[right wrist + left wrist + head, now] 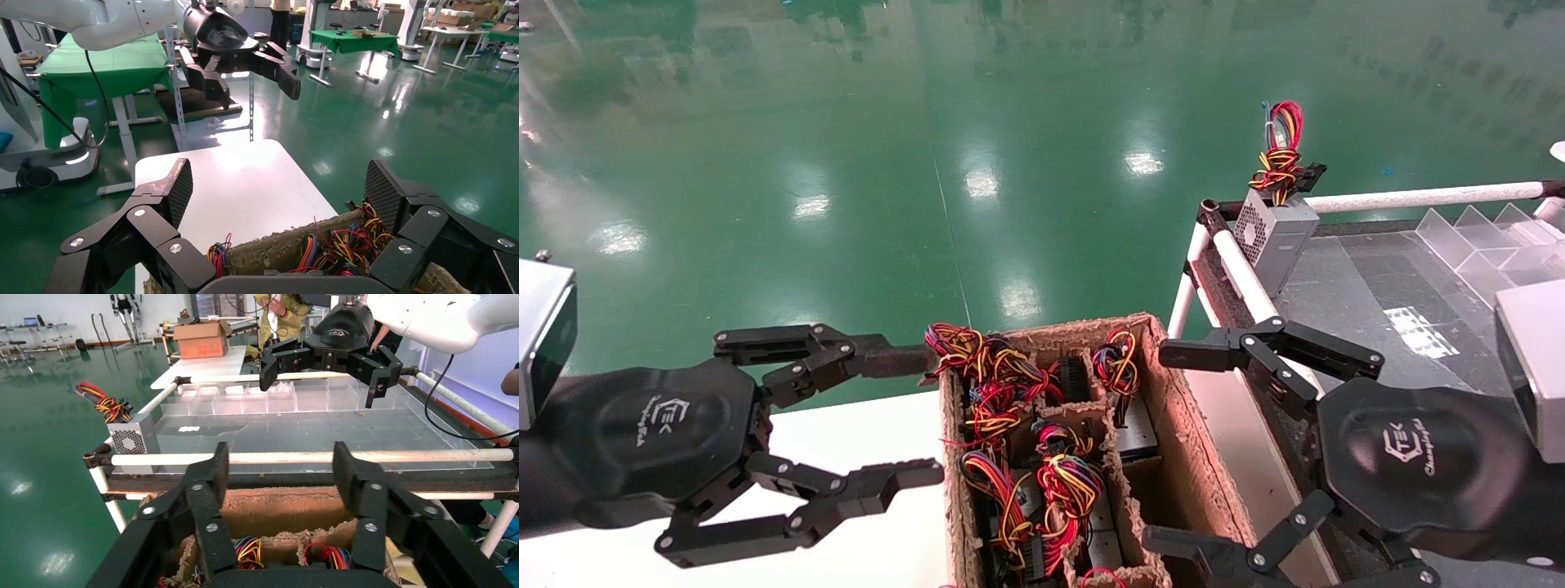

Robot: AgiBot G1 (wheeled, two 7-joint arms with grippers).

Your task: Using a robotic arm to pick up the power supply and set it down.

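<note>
The power supply is on the rack corner. My right gripper (1159,445), the robotic arm with the white logo on its palm, hangs open over the right rim of a cardboard crate (1173,392), nothing between its fingers. In the right wrist view the open right gripper (278,174) looks across the crate's wall (269,248) and coloured wires. My left gripper (932,415) stands open at the crate's left side, empty; the left wrist view shows the left gripper (280,456) above the crate (275,508).
The crate holds dark units tangled in wires between cardboard dividers. A grey vented box (1275,233) with a tall red-yellow wire loop stands on the corner of a white-tube rack (1418,196) with clear dividers (1483,237). A white table (862,433) lies left of the crate.
</note>
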